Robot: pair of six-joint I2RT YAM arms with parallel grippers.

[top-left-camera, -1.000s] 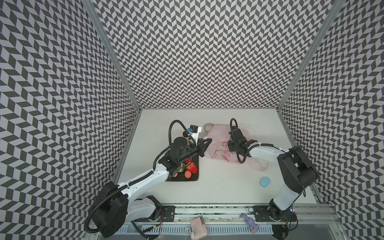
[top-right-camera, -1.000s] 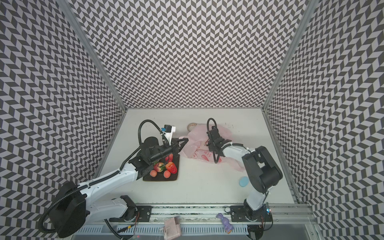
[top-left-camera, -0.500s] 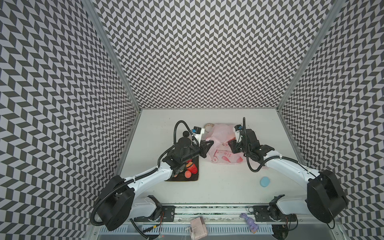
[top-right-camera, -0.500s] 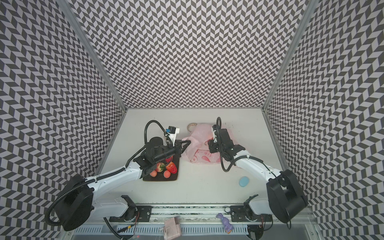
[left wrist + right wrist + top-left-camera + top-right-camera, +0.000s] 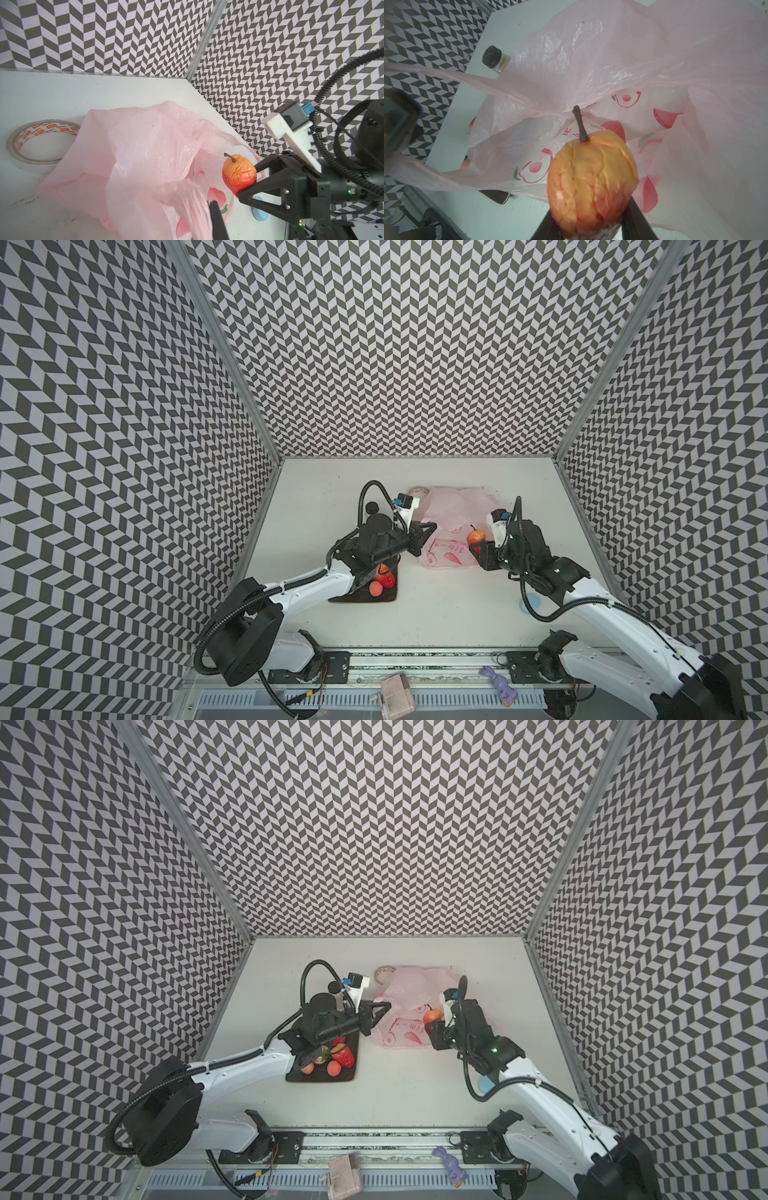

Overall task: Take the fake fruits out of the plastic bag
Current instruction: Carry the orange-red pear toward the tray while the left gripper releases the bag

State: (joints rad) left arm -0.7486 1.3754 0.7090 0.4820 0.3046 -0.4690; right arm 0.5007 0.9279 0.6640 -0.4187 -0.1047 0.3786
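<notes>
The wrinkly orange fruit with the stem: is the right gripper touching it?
Touching. The left wrist view shows the right gripper with its jaws pressed against both sides of the orange fruit, clamping it.

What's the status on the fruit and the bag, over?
Left gripper shut on plastic bag handle. Right gripper shut on stemmed orange-red fruit, over bag. Left arm overhangs tray.

A crinkly translucent pink plastic bag (image 5: 453, 510) is sprawling at the back, its handle stretching to the left gripper (image 5: 432, 528) and barring the gap between the arms. The right gripper (image 5: 478, 542), clamping a wrinkled orange-red fake fruit (image 5: 476, 536), is crowding the bag's mouth. A square black tray (image 5: 390, 597), clear tape roll (image 5: 419, 491) and black-capped glass bottle (image 5: 371, 507) are hemming the left. The white tabletop (image 5: 449, 614) is lying bare in front.
</notes>
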